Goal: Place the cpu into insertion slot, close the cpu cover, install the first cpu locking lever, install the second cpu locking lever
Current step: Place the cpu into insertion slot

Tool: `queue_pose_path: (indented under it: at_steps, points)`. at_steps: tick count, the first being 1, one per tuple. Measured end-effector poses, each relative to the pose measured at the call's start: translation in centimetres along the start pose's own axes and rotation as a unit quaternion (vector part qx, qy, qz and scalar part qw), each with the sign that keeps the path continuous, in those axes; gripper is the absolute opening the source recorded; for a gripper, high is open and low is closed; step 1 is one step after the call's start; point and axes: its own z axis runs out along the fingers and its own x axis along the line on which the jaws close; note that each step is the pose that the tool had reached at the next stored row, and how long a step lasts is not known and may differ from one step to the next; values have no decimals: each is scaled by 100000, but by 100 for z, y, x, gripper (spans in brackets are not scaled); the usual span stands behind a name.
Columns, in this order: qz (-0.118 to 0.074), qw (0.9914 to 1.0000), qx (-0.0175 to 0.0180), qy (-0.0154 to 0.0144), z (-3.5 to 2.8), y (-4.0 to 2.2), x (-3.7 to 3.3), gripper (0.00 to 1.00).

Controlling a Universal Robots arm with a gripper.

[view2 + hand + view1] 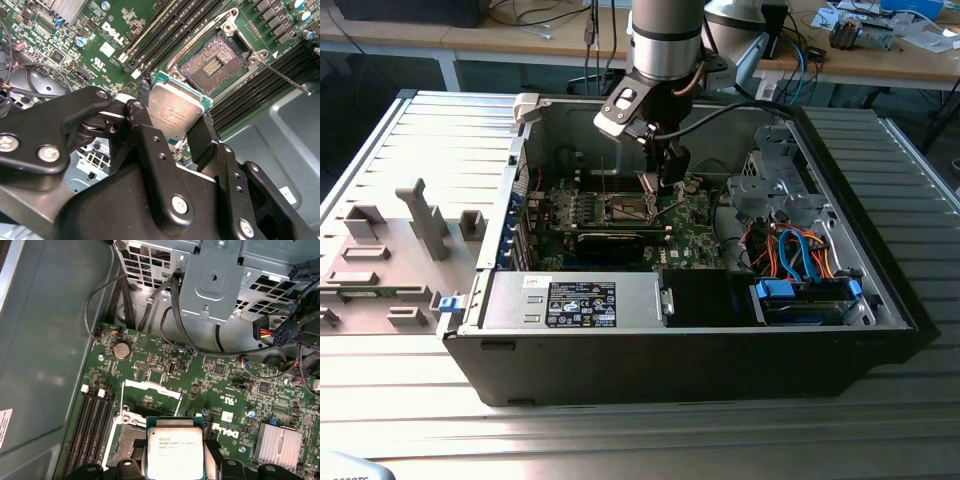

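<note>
The robot's hand clamps the cpu by 2 edges, near the empty insertion slot on the motherboard.

The cpu, a flat square chip with a pale silver top and a green rim, is hanging above the green board, clamped at two opposite edges by the gripper and not yet seated in the socket. The insertion slot, a dark square recess with a field of fine contacts and a silvery metal rim, is lying bare just beside the chip. The cpu cover, a thin silvery frame with a square window, is standing swung open at one edge of the slot.
</note>
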Motion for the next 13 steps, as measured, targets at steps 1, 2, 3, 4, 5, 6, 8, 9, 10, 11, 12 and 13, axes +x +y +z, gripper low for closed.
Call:
queue_pose_path:
  at_steps: [1,2,3,4,5,6,8,9,10,11,12,13]
  points:
    - [127,100000,5,-11,0,0,0,54]
    - [504,99999,5,-34,1,0,0,54]
    - [925,99996,8,-62,2,0,0,54]
    - [1143,99993,11,-74,3,0,0,54]
    - [1409,99990,11,-91,4,0,0,54]
    - [1645,99986,16,-107,4,0,0,54]
    - [2000,99980,19,-128,6,-1,0,54]
    - [2128,99977,19,-139,6,0,0,54]
    - [2370,99972,23,-155,7,0,0,54]
    - [2680,99964,25,-175,9,-1,0,54]
    - [2980,99955,29,-197,10,-1,0,54]
    - [3113,99951,30,-206,11,-1,0,54]
